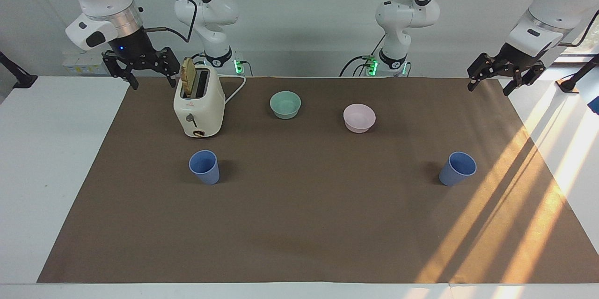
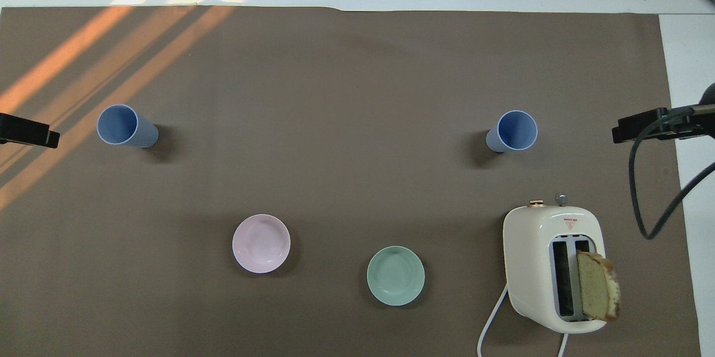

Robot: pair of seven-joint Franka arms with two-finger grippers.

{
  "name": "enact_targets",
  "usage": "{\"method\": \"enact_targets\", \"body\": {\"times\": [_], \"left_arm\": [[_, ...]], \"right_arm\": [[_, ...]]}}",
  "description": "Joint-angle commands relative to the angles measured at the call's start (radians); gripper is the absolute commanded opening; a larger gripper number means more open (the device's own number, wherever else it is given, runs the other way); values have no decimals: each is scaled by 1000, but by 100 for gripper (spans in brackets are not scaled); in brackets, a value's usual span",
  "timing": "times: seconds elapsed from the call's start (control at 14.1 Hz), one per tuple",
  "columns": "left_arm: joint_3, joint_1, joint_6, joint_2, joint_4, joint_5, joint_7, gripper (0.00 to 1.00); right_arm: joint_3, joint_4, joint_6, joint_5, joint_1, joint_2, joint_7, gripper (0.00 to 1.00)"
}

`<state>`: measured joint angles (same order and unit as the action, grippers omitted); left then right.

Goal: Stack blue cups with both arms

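1. We see a desk (image 1: 28, 172) covered by a brown mat (image 1: 299, 224), with two white arms at rest above the mat's two sides.
2. Two blue cups stand upright on the mat, well apart. One cup (image 1: 204, 167) is toward the right arm's end, farther from the robots than the toaster (image 1: 199, 105). The other cup (image 1: 457, 168) is toward the left arm's end, by the streaks of sunlight.
3. The right gripper (image 1: 147, 76) hangs over the mat's right side, farther from the robots than the toaster, its fingers spread wide and holding nothing.
4. The left gripper (image 1: 490, 82) hangs over the mat's left side, likewise spread wide and holding nothing.
5. A green bowl (image 1: 285, 104) and a pink bowl (image 1: 359, 118) sit between the arms, nearer to the robots than the cups. A slice of bread (image 1: 188, 76) stands in the toaster.
6. We judge the task not yet begun: neither cup is touched, lifted or nested. All of it is left: reaching, grasping each cup, and setting one inside the other.
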<state>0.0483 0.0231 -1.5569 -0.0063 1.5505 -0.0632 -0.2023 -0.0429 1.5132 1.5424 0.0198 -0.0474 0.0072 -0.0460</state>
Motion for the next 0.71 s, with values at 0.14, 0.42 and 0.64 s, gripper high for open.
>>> {"method": "enact_targets", "body": {"times": [0.14, 0.42, 0.64], "left_arm": [[4, 12, -2, -11, 5, 17, 14, 100], [4, 14, -2, -11, 3, 17, 18, 100], [4, 12, -5, -11, 3, 11, 18, 100]], "right_arm": [[-5, -5, -8, 19, -12, 1, 17, 100], [-6, -5, -8, 19, -11, 1, 17, 100], [-6, -5, -8, 19, -11, 1, 17, 100]]}}
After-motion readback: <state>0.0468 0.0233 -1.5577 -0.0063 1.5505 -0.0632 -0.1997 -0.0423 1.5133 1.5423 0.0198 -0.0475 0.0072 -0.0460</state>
